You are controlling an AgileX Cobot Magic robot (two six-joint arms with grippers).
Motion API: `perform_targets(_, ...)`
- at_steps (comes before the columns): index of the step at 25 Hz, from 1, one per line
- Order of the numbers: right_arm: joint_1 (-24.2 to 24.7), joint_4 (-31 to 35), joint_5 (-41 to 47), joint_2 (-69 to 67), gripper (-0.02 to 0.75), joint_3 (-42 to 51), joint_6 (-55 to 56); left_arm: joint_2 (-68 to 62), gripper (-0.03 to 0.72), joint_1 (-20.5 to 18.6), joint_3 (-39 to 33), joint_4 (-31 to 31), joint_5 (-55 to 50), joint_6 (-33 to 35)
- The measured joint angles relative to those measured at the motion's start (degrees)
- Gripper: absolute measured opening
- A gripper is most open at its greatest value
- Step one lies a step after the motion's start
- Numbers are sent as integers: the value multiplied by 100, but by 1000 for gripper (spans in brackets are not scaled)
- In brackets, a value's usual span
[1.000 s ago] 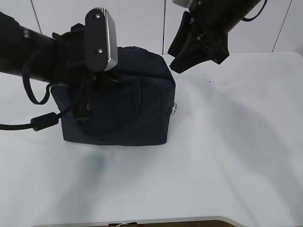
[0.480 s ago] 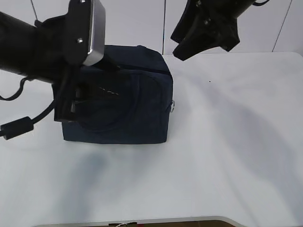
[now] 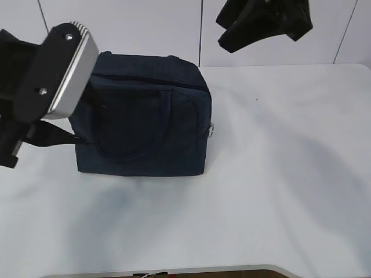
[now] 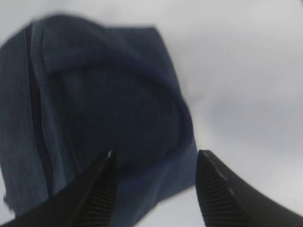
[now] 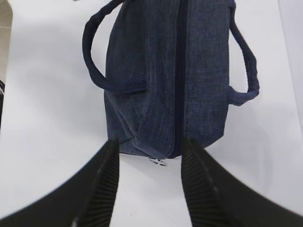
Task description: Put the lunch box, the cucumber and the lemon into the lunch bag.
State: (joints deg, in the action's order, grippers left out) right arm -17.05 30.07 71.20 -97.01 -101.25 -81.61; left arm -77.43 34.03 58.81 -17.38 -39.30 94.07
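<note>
The dark navy lunch bag [image 3: 145,119] stands upright on the white table, left of the middle. In the right wrist view its top zipper [image 5: 180,71] runs shut along the lunch bag [image 5: 142,80], with the metal ring pull [image 5: 157,162] hanging at the near end. Both loop handles [image 5: 97,61] lie down at the sides. My left gripper [image 4: 154,163] is open and empty, hovering off the blurred lunch bag [image 4: 94,94]. My right gripper [image 5: 150,144] is open and empty, high above the ring-pull end. The lunch box, the cucumber and the lemon are out of view.
The left arm's camera housing [image 3: 58,69] hangs in front of the bag's left edge. The right arm [image 3: 264,20] is up at the top edge of the exterior view. White table [image 3: 278,174] stretches to the right and front of the bag.
My left gripper has opened and let go at the bag's front, then drawn back left and up. The front handle still hangs down. The right arm has risen.
</note>
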Motion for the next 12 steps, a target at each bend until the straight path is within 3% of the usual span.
perform_targets(6,0,0,10,391,355,0,277,338,391,0,0,1863,-129,-1896)
perform_targets(12,0,0,35,895,355,0,659,906,391,0,0,2920,-486,-3324)
